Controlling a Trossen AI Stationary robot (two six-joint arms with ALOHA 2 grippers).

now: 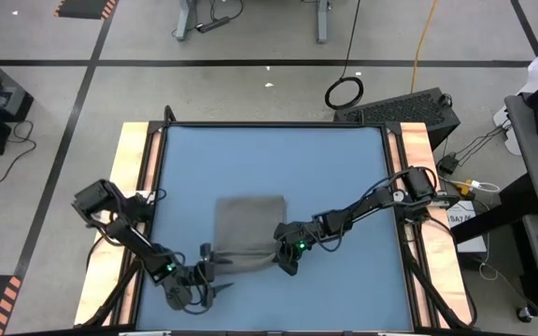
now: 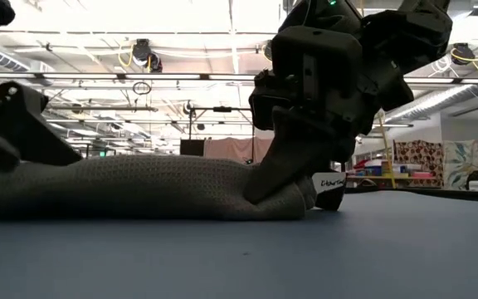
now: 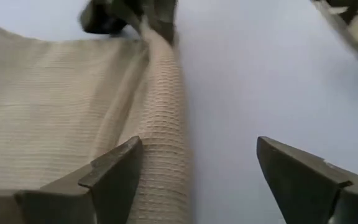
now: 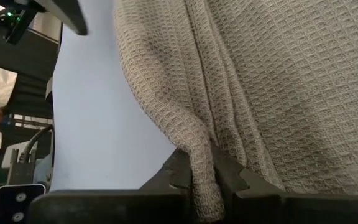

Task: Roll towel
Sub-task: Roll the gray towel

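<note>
The grey-brown towel (image 1: 248, 224) lies flat on the blue table (image 1: 344, 168), with its near edge bunched into a thick ridge (image 3: 166, 118). A white label on my right gripper's finger shows at its near right corner. My right gripper (image 1: 283, 254) is shut on that corner, low on the table. My left gripper (image 1: 209, 269) is open at the near left corner. In the left wrist view one finger (image 3: 114, 177) stands over the cloth beside the ridge and the other (image 3: 297, 180) over bare table. My right gripper pinches the bunched ridge at the towel's near right corner (image 4: 202, 163) between its two fingers, several layers gathered together. The fingers slant down from the table's right side. The held end is raised a little, and the rest of the towel lies on the table. My left gripper: I cannot tell whether its finger touches the cloth.
Wooden rails (image 1: 134, 187) run along the table's left and right sides. Bare blue table lies beyond the towel toward the far edge and to the right (image 1: 353, 271). Desks, cables and equipment stand on the floor around the table.
</note>
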